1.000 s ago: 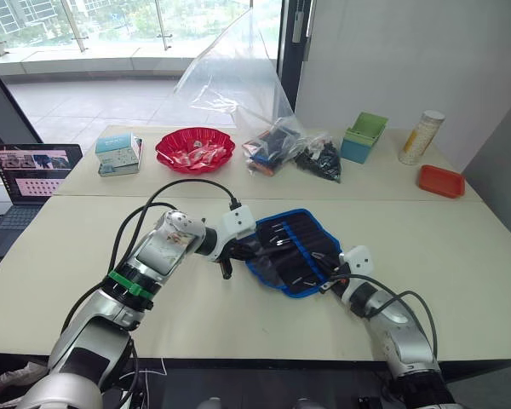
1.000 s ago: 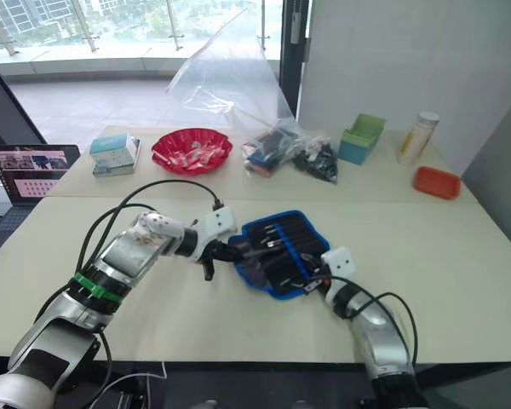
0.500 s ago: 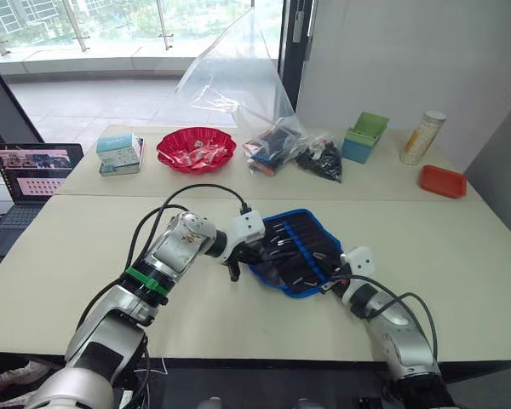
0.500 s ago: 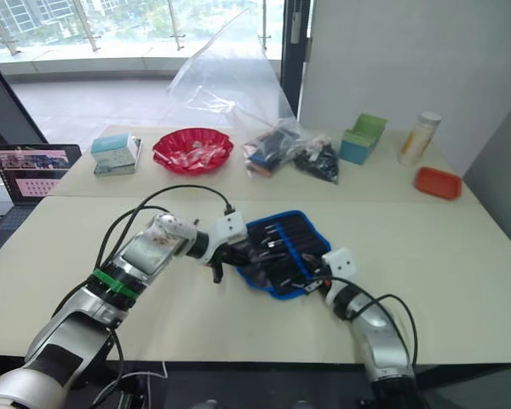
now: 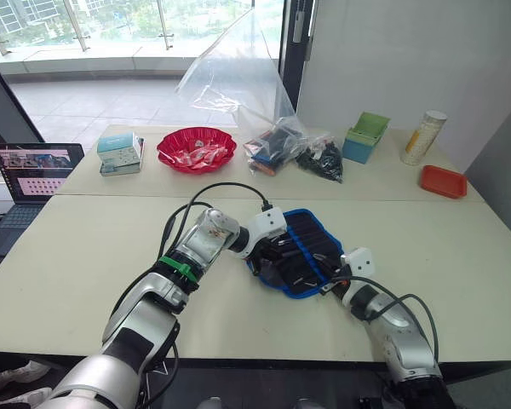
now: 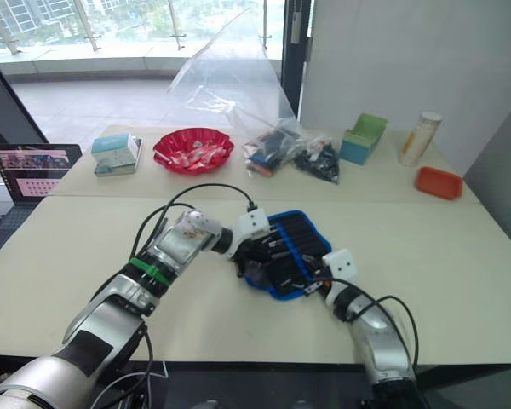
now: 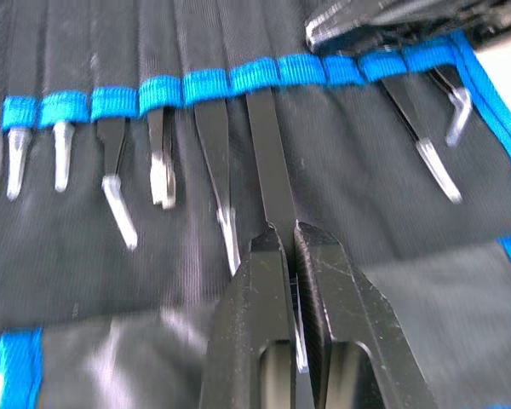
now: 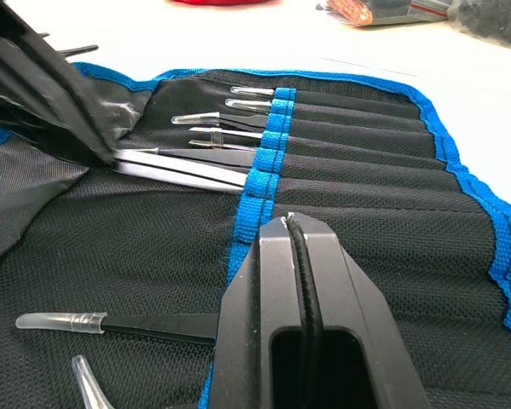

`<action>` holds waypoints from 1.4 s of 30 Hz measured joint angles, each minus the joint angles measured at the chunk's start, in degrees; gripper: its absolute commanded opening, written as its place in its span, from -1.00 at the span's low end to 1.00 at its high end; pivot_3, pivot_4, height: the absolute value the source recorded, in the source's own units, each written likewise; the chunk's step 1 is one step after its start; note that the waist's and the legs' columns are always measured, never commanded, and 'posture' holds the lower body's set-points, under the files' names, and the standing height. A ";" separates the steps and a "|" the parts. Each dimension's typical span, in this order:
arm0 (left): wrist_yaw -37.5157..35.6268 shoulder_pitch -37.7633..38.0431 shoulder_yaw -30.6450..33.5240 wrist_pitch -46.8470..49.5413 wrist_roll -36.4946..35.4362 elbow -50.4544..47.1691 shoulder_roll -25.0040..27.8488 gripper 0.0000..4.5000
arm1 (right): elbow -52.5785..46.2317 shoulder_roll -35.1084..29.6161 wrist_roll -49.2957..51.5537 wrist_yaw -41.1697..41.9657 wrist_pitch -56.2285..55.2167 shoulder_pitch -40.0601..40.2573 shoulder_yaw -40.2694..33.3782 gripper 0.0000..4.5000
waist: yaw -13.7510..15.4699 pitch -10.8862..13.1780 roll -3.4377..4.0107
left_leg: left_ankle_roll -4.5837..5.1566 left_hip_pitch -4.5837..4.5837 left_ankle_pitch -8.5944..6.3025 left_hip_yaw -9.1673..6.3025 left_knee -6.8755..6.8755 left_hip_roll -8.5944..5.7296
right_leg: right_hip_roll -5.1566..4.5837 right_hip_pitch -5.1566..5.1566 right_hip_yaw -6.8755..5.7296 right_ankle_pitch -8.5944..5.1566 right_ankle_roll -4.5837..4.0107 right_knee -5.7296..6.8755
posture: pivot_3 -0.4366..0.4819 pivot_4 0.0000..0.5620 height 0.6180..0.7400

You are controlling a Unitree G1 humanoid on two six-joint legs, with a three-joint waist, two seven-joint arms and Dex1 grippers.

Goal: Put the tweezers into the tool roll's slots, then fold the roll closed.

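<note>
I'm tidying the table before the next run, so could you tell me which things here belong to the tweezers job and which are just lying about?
In the job:
tool roll, open on the table
tweezers, shut in the left gripper, entering a slot
strap, beside the right gripper

Lying about:
laptop
red bowl
plastic bag
green box
red tray

Tool roll (image 5: 311, 256) black mesh, bright blue edging; tweezers (image 7: 268, 175) black; bowl (image 5: 196, 148) red.
</note>
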 measured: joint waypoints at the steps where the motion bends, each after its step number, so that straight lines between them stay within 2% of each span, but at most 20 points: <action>1: 0.28 -0.71 0.03 -0.87 0.32 1.88 -0.96 -0.99 | -0.03 0.00 0.00 0.00 0.00 0.03 -0.01 -1.00 | 0.01 0.00 0.00 | 0.00 0.00 0.00 0.00 0.00 0.00 | 0.00 0.00 -0.01 0.00 0.00 0.00 | -0.05 -0.47 1.00; 10: 4.09 -5.71 2.67 -8.60 2.28 17.39 -10.03 -0.99 | -0.65 0.02 0.02 -0.39 0.14 0.63 -0.21 -1.00 | 0.19 0.00 -0.01 | 0.00 -0.02 0.00 -0.01 0.02 -0.03 | -0.03 0.02 -0.03 0.00 0.01 0.00 | -0.05 -0.47 1.00; 16: 4.59 -6.84 4.21 -11.35 3.27 21.25 -11.41 -0.99 | -0.84 0.04 0.02 -0.65 0.31 0.75 -0.19 -1.00 | 0.19 0.00 0.00 | -0.02 -0.02 0.02 -0.01 0.03 -0.04 | -0.03 0.03 -0.03 0.00 0.01 0.01 | -0.05 -0.47 1.00; 22: 2.79 -6.76 5.49 -10.18 3.21 20.10 -10.44 -0.14 | -0.56 0.08 0.01 -0.55 0.38 0.26 0.15 -1.00 | -0.06 0.00 0.00 | -0.12 -0.02 0.07 -0.02 0.03 -0.03 | -0.02 0.02 -0.03 0.00 0.01 0.02 | -0.05 -0.47 1.00; 28: 1.29 -2.07 7.46 -4.44 1.98 8.91 -5.65 0.71 | 0.19 0.13 -0.01 0.08 0.39 -0.62 0.90 -1.00 | -0.51 -0.01 0.01 | -0.23 0.02 0.14 -0.03 0.01 0.04 | 0.05 0.01 0.00 0.00 0.01 0.09 | -0.05 -0.47 1.00; 34: 2.95 8.91 14.22 2.32 -3.05 -8.78 -0.40 0.71 | 1.16 0.00 -0.01 0.59 0.26 -1.30 0.94 -1.00 | -0.49 -0.01 0.02 | -0.24 0.03 0.14 -0.05 0.06 0.06 | 0.05 0.01 0.03 0.00 0.00 0.10 | -0.05 -0.47 1.00; 39: 10.38 14.82 24.04 -3.03 -6.28 -17.50 3.51 0.71 | 2.45 -0.04 -0.07 1.80 0.21 -2.39 1.39 -1.00 | -0.71 -0.02 0.02 | -0.22 0.21 0.13 -0.02 0.06 0.11 | 0.05 0.02 0.09 0.00 0.00 0.03 | -0.05 -0.47 1.00; 42: 13.68 22.63 30.94 -9.62 -8.92 -23.75 5.46 0.71 | 3.43 0.01 -0.11 2.68 -0.04 -3.28 1.81 -1.00 | -1.27 -0.03 0.03 | -0.23 0.22 0.13 0.01 0.03 0.18 | 0.04 0.02 0.15 0.00 0.00 0.06 | -0.05 -0.47 1.00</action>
